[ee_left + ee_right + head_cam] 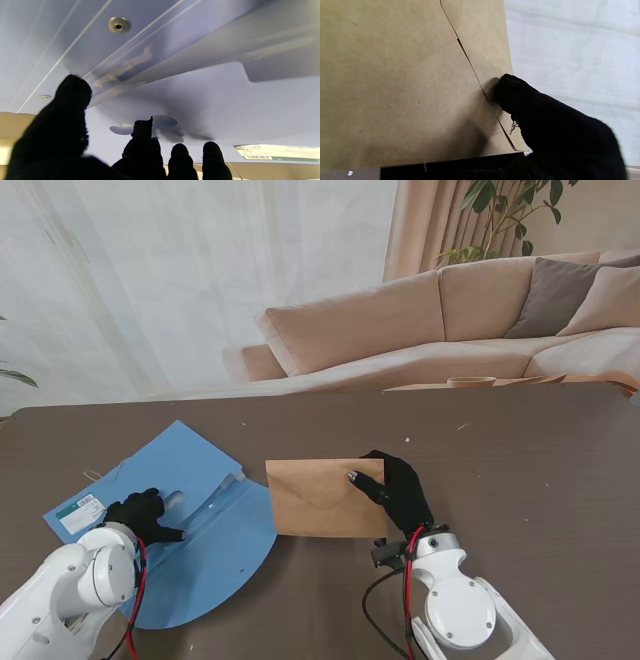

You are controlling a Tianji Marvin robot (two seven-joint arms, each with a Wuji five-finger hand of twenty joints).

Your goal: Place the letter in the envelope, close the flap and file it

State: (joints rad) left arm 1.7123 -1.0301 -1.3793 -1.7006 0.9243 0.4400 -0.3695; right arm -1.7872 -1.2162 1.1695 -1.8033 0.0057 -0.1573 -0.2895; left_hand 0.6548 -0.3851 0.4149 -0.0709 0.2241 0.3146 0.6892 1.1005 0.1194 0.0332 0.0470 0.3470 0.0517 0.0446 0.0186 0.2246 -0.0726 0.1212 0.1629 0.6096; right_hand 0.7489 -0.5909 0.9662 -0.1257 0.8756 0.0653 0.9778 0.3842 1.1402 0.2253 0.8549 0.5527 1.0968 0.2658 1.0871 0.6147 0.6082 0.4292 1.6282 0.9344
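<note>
Left hand low, raised right hand gripping envelope

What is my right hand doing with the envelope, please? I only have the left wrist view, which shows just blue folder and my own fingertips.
Observer: Your right hand holds the brown envelope by its right edge, a fingertip pressing on the closed flap.
Operator: Thank you. Where does the envelope sit relative to the folder?
Observer: Just to the right of the open blue folder, above the table.
Operator: And my left hand?
Observer: The left hand rests on the folder, beside its white label.
</note>
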